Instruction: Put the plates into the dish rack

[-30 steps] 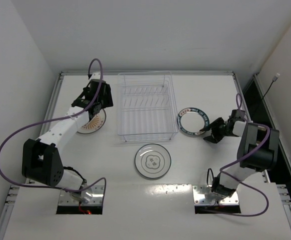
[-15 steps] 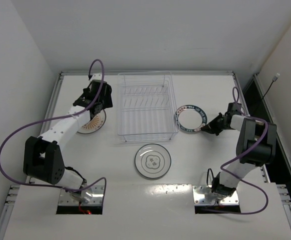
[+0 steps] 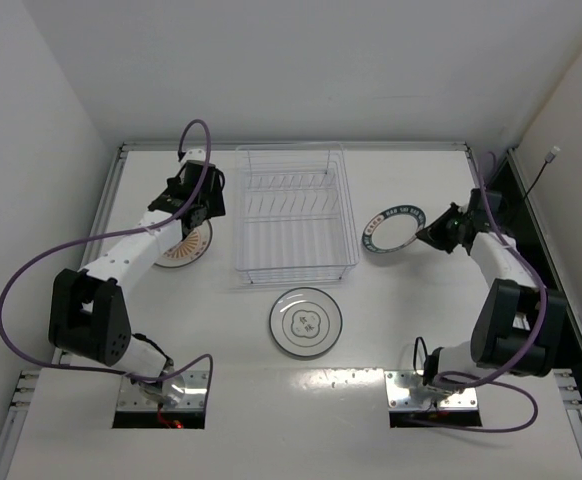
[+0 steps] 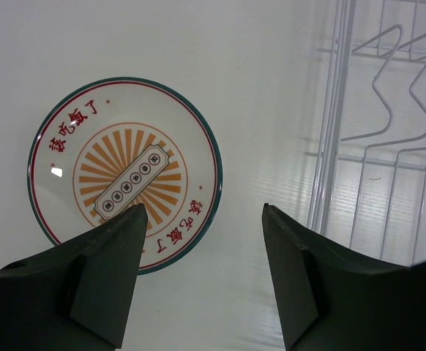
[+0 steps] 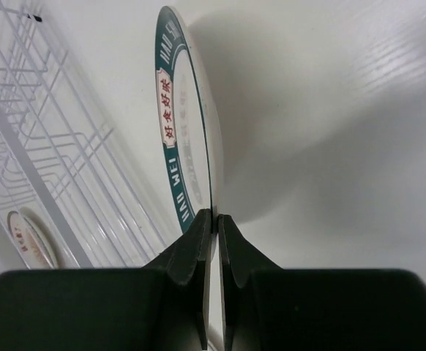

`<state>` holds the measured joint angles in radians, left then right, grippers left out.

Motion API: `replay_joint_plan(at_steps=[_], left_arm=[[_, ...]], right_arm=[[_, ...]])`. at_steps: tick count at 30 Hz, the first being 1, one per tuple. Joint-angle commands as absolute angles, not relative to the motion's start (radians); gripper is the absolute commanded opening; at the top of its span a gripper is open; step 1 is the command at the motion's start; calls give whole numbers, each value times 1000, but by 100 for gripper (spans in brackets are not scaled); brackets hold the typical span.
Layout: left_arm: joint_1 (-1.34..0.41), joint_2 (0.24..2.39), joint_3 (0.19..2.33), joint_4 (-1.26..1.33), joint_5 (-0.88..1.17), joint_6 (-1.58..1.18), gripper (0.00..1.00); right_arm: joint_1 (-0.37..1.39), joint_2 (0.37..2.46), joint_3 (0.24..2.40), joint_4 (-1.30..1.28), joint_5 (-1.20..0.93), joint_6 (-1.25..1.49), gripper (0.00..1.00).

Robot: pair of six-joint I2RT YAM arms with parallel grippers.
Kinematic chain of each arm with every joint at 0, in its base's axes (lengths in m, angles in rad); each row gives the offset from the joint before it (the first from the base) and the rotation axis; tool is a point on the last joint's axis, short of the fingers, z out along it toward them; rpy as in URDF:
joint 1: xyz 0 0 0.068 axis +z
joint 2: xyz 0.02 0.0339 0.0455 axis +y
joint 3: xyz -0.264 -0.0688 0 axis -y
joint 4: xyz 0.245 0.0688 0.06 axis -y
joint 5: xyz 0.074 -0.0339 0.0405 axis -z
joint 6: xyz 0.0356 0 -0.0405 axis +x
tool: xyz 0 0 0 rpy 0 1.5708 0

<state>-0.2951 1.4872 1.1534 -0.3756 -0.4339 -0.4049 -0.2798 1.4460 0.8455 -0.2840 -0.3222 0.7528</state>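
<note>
right tool (image 5: 213, 216) is pinching the teal-banded plate (image 5: 175, 131) by its rim, tilted beside the rack (image 3: 296, 266); left tool (image 4: 202, 210) is hanging wide apart over the orange sunburst plate (image 4: 125, 175)

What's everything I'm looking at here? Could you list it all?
dish rack: one, silver wire, empty, table centre-back.
orange-rayed plate: one, white, flat, left of the rack.
grey-ringed plate: one, white, flat, in front of the rack.
dark-banded plate: one, white, tilted up, right of the rack.
table: one, white.
left gripper: one, black, open above the orange-rayed plate.
right gripper: one, black, shut on the dark-banded plate.
</note>
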Motion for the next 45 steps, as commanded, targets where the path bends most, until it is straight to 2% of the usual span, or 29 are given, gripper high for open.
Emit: replay_joint_plan(at_steps=[1, 13, 24, 32, 41, 42, 45], left_arm=[[-299, 1485, 1172, -367, -448, -413, 61], [-299, 1494, 1172, -367, -448, -413, 61], [-299, 1503, 1172, -367, -448, -413, 61], [-299, 1503, 1172, -367, -448, -413, 61], [-299, 1503, 1172, -376, -448, -413, 61], [-299, 1503, 1172, -376, -448, -413, 61], [-299, 1512, 1172, -376, -448, -413, 61]], right_arm=[[-273, 1387, 870, -298, -269, 687, 0], [-233, 1367, 845, -305, -206, 667, 0], [-261, 1601, 810, -272, -365, 667, 0], [-270, 1733, 884, -356, -376, 632, 0], [-307, 1778, 884, -356, -411, 621, 11], [-307, 1787, 884, -356, -422, 621, 17], [-328, 1811, 903, -367, -446, 621, 24]])
